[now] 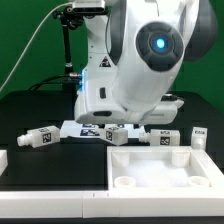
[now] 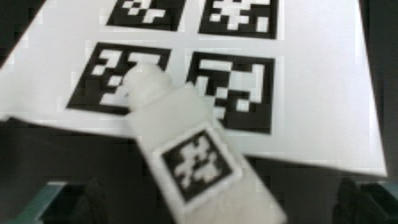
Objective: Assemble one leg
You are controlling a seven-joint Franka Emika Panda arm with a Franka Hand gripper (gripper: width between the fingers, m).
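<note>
One leg (image 2: 196, 160) looms large and close in the wrist view, tag toward the camera. It lies slanted, its far end crossing in front of the marker board (image 2: 45, 90) with its four tags. It sits right under the wrist camera, but the tool's fingers are open and not grasping it. In the exterior view the arm (image 1: 135, 70) blocks the middle. Other legs (image 1: 160, 136) line the black surface (image 1: 25, 115) across mid-frame, with one tilted leg (image 1: 38, 137) at the exterior view's left. The white tray-shaped part (image 1: 165, 170) fills the lower right.
</note>
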